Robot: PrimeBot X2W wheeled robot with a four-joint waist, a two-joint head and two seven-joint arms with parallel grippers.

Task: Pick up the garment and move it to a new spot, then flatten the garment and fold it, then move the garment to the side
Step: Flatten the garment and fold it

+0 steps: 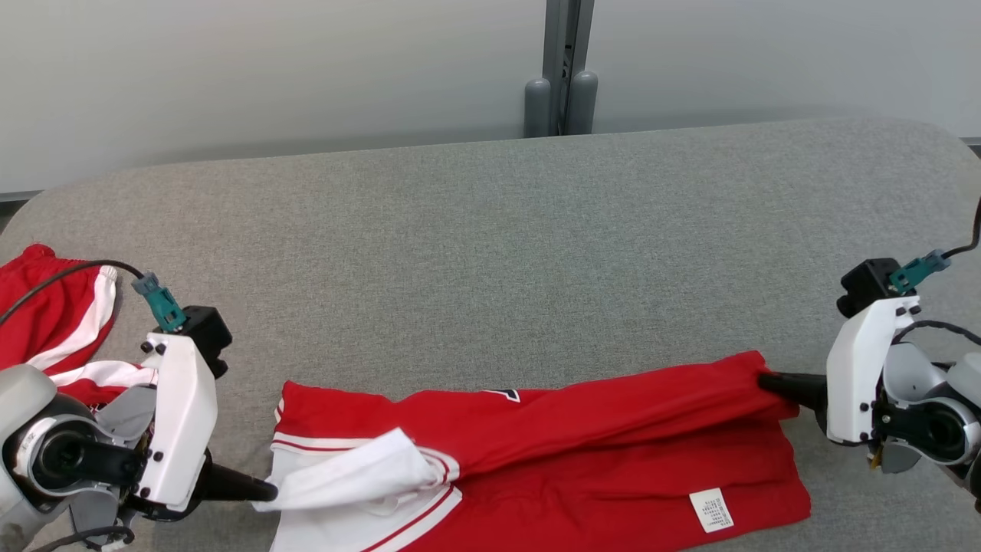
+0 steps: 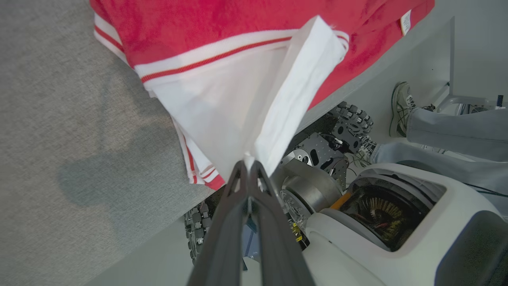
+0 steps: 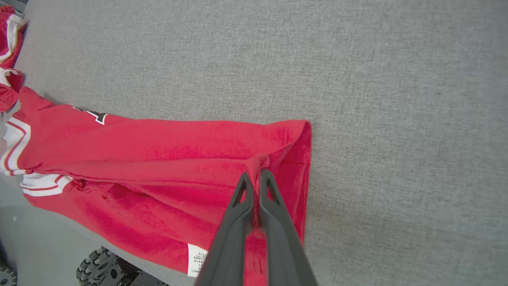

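Note:
A red garment (image 1: 582, 452) with white striped trim lies along the near edge of the grey table (image 1: 490, 253). My left gripper (image 1: 264, 489) is shut on the garment's white end, pulled up into a taut peak (image 2: 278, 103). My right gripper (image 1: 766, 381) is shut on a pinch of red cloth at the garment's right end (image 3: 258, 161). The cloth is stretched between the two grippers, its upper layer lifted into a long ridge. A white label (image 1: 711, 510) shows near the front right corner.
A second red and white garment (image 1: 54, 322) lies bunched at the table's left edge. A wide bare stretch of grey table lies behind the garment. Below the table edge are my wheeled base (image 2: 349, 127) and a person's leg and shoe (image 2: 401, 107).

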